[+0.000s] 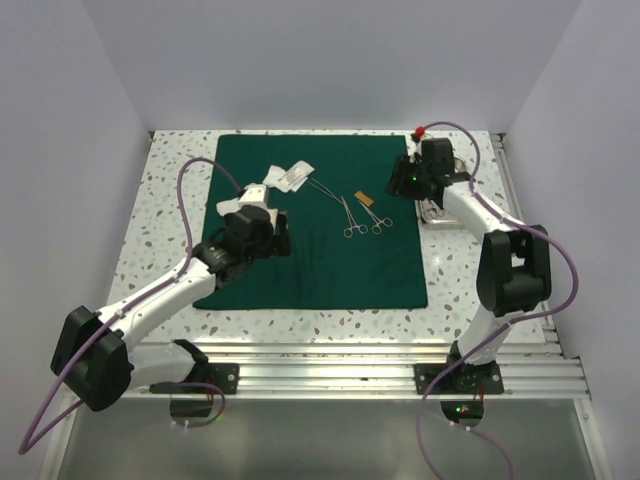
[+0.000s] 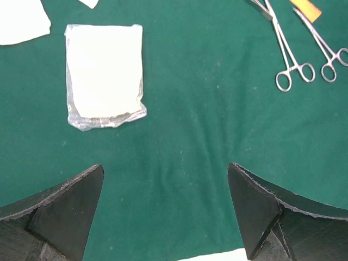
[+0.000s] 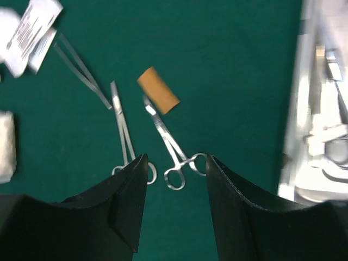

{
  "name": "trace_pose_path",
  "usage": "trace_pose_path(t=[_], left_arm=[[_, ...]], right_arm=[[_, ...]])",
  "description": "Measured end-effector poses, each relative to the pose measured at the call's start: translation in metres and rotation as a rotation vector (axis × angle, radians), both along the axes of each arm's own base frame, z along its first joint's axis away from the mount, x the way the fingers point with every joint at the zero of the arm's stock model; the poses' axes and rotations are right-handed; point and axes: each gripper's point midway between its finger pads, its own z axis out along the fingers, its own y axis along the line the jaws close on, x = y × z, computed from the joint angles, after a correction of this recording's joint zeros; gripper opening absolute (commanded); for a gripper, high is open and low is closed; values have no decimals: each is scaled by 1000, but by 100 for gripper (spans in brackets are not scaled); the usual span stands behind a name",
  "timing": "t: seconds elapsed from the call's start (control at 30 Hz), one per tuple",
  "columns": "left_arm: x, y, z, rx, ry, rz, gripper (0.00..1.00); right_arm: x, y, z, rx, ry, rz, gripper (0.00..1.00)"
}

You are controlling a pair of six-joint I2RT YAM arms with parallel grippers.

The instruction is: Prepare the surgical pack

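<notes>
Currently the drape [image 1: 320, 235] lies flat on the table; two clamps [image 3: 163, 133] lie side by side near its middle, a gauze pack [image 2: 104, 76] to their left, the tray [image 3: 298, 98] just beside its right edge. I judge the step to be laying out instruments; to do it well I keep items apart and parallel, and descend vertically. Right gripper [image 3: 176, 201] hangs near the drape's right edge, jaws apart, nothing held; left gripper [image 2: 166, 212] hangs near the gauze pack, jaws wide, empty.
</notes>
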Motion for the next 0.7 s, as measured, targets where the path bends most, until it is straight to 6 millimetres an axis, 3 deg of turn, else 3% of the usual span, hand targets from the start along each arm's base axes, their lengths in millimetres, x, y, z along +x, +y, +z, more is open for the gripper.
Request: trace_pose_path(t=[0.2,0.43,0.57,0.7], left_arm=[[11,2,0,-8,-13,21,100],[30,18,7,-31,-52,81,100],[35,22,8,-42,-77,100,100],[31,26,-8,-35,-77,104,100]], right_arm=[[-2,61,-5,-28,-8,179,55],[35,119,-10,-104,-76,350,52],[54,137,-21,-163,-99,429,55],[64,146,-34,-224,-107,502,61]])
